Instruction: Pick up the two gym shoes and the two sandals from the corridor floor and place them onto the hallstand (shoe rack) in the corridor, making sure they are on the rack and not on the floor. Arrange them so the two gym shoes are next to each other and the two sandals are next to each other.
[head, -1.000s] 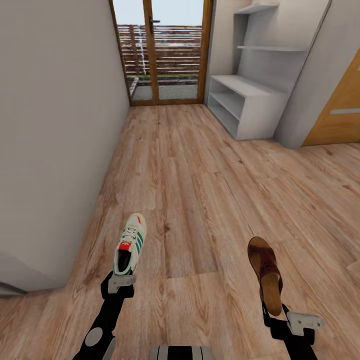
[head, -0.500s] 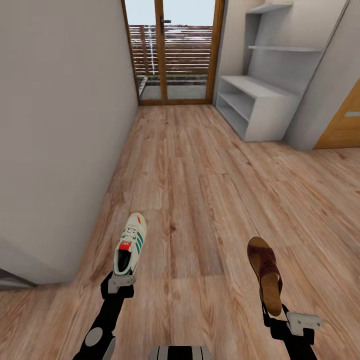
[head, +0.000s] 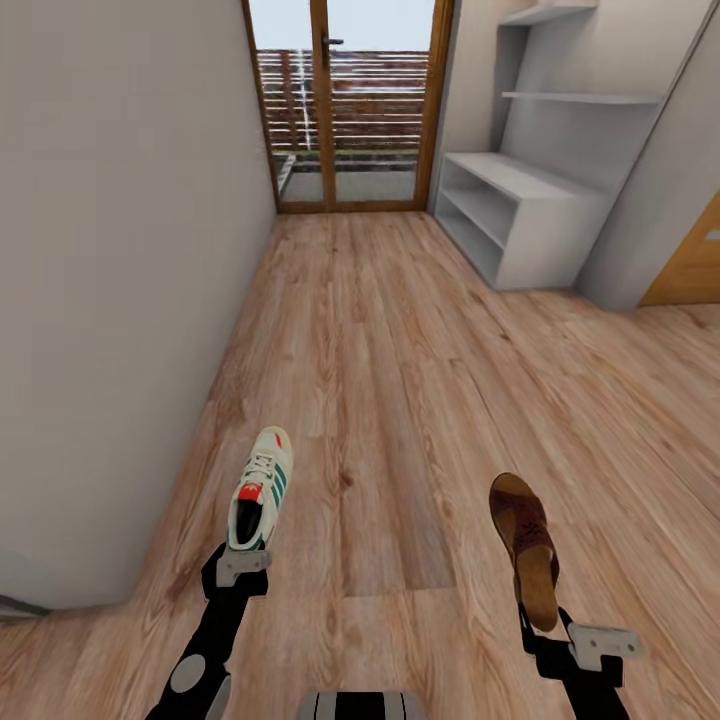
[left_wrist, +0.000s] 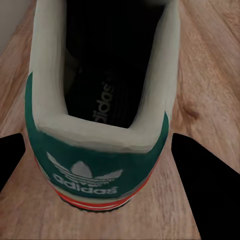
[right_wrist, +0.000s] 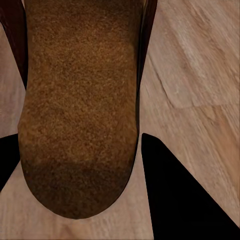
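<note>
Brown wood-grain planks of the corridor floor (head: 380, 380) ran ahead of us toward a glass door (head: 345, 100) with a wooden frame at the far end. We held one gym shoe (head: 259, 490) in our left hand (head: 243, 562), which was closed on the heel; the shoe pointed forward, above the floor, close to the grey wall (head: 110, 280) on that side. In the left wrist view the gym shoe (left_wrist: 102, 107) showed its green heel patch with a white logo and a red-orange band under it, and the dark fingers (left_wrist: 207, 185) stood at both sides of the heel.

Our right hand (head: 545, 630) was closed on the heel end of one sandal (head: 526, 545), which also pointed forward and was raised over the planks. In the right wrist view we saw the tan footbed of the sandal (right_wrist: 80, 105) between the maroon sides, with a black finger (right_wrist: 185, 190) just beside its rounded heel.

We saw the hallstand (head: 520, 215) far ahead at the right side of the corridor, near the door. It was pale grey, with a flat top, open shelf levels below and floating shelves on its back panel. Both shoes were well apart from it. An orange-brown door (head: 690, 265) stood beyond the hallstand at the right edge.
</note>
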